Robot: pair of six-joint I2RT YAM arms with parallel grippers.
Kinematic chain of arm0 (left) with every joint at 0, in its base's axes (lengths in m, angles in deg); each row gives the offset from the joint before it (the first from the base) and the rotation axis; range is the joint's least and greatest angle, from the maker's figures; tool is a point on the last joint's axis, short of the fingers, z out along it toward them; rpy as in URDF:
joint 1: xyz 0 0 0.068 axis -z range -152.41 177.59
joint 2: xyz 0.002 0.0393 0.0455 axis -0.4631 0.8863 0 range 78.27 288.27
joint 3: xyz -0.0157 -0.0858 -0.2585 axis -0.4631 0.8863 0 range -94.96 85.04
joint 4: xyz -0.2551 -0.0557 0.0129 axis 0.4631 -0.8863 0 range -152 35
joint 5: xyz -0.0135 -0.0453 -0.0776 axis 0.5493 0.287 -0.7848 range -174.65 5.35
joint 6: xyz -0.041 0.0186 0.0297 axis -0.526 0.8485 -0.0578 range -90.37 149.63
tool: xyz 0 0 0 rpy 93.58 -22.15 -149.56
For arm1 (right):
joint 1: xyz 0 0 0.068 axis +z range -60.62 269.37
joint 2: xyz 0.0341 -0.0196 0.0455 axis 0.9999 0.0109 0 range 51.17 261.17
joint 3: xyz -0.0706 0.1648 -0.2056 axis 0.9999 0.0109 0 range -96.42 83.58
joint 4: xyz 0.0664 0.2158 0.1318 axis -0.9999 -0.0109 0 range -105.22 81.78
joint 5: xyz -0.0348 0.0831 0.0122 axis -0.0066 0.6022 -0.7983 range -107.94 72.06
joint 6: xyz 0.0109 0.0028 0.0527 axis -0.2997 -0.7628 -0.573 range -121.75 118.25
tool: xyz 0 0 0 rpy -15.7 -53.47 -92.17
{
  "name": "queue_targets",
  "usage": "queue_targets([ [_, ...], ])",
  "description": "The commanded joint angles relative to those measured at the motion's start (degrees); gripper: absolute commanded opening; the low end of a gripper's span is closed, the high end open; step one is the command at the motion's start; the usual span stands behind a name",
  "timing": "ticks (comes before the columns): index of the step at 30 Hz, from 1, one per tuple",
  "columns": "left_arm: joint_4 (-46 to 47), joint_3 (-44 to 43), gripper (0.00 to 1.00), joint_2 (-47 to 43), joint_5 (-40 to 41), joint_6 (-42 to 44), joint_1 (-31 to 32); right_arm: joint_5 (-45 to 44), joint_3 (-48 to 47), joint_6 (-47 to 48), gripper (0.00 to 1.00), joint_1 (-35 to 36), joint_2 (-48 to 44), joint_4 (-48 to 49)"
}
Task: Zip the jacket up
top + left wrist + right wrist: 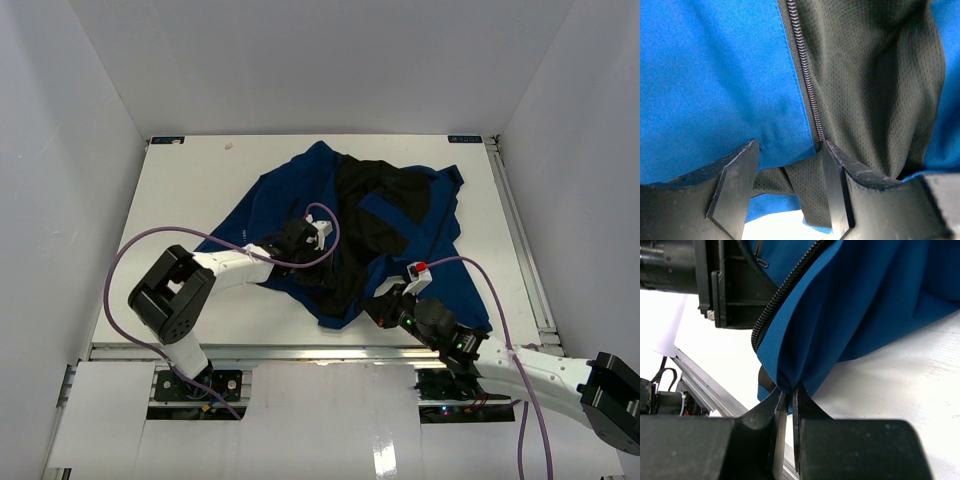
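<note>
– Jacket [285, 185] check: anyone see what the grippers are doing?

– Yeah. Left gripper [790, 150] has its jaws wide apart with nothing pinched. The blue front edge and the zipper [807, 85] run down into the gap, and the teeth end right at one finger. Black mesh lining [870, 75] sits just beside that. Right gripper [788, 392] is clamped tight on a blue corner, just under a row of zipper teeth.

– And where's the whole thing sitting?

– Crumpled and lying open, lining up, on the white table [190, 190], across the middle and into both sides. Left gripper is over its left half, and the right one is at the near hem.
</note>
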Motion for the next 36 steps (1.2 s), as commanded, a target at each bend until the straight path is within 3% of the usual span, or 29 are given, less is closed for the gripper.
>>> queue_targets([
  [1,-1.36,-0.59,0.63,3.82,3.37,-0.66,0.23,-1.34,19.01,0.57,0.08,0.52,-0.78,2.42],
  [3,-2.09,-0.51,0.51,4.79,4.58,-1.0,0.16,-1.22,19.08,0.65,0.08,0.52,-0.93,2.42],
  [8,-5.02,-1.89,0.09,7.08,7.58,-1.32,0.23,-0.95,19.5,0.66,0.08,0.57,-2.34,2.05],
  [10,-6.05,-2.34,0.0,7.97,9.43,-1.49,0.15,-0.86,19.62,0.66,0.08,0.52,-3.13,1.89],
  [17,-5.29,-0.61,0.0,5.05,10.57,-1.72,-0.03,-1.03,19.88,0.75,0.08,0.65,-3.56,1.88],
  [18,-4.79,-0.19,0.03,3.97,9.79,-1.53,-0.01,-1.05,19.82,0.75,0.08,0.61,-3.21,2.0],
  [21,-2.93,0.92,0.26,-0.12,6.57,-0.3,0.06,-0.95,19.36,0.84,0.08,0.69,-2.33,2.25],
  [22,-2.43,1.07,0.28,-1.17,5.68,0.2,0.06,-1.0,19.36,0.84,0.08,0.69,-2.08,2.3],
  [24,-1.62,1.17,0.23,-2.82,3.96,0.85,0.06,-1.03,19.28,0.84,0.08,0.69,-1.92,2.33],
  [27,-1.01,1.1,0.0,-3.07,2.19,1.3,-0.03,-1.03,19.27,0.84,0.08,0.69,-2.24,2.19],
  [30,0.86,1.98,0.0,-2.99,0.1,1.11,-0.03,-1.03,19.27,0.9,0.08,0.75,-2.68,1.83],
  [31,1.21,2.15,0.04,-3.01,-0.19,1.05,-0.02,-1.03,19.25,0.93,0.08,0.77,-2.7,1.8],
  [33,1.59,2.23,0.25,-3.08,-0.31,1.08,0.05,-1.03,19.18,0.94,0.08,0.69,-2.6,1.81],
  [34,1.66,2.23,0.18,-3.08,-0.59,1.29,-0.02,-1.03,19.18,1.01,0.08,0.69,-2.47,1.88],
  [35,1.74,2.09,0.04,-3.15,-0.89,1.32,-0.03,-1.03,19.18,1.01,0.08,0.69,-2.38,1.96],
  [36,1.97,2.05,0.0,-3.27,-1.18,1.21,-0.03,-1.03,19.18,1.01,0.08,0.75,-2.25,2.08],
])
